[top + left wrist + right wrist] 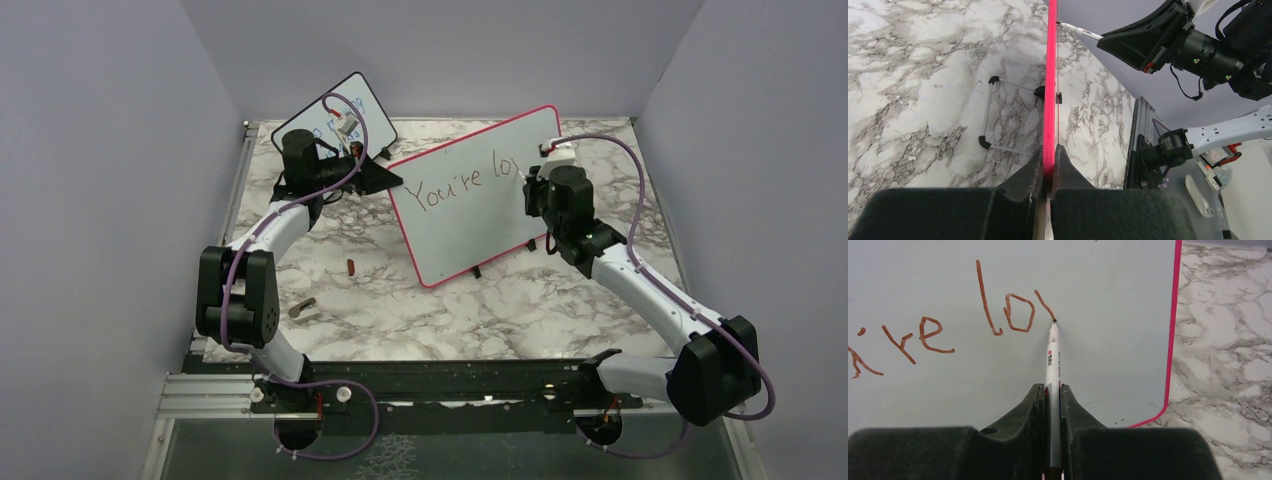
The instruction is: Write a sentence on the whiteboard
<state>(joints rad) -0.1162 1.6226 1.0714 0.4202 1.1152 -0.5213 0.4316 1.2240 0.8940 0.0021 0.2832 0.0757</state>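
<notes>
one extra stroke (1044, 304), right wrist only

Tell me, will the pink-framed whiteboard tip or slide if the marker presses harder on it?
Probably tippy alone: the whiteboard stands propped on thin wire feet. Likely stiff, its edge running straight. The left fingers pinching its frame should steady it against the marker.

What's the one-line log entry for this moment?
left gripper: shut on whiteboard edge | right gripper: shut on marker, tip on whiteboard | sentence: You're lo plus one stroke
</notes>
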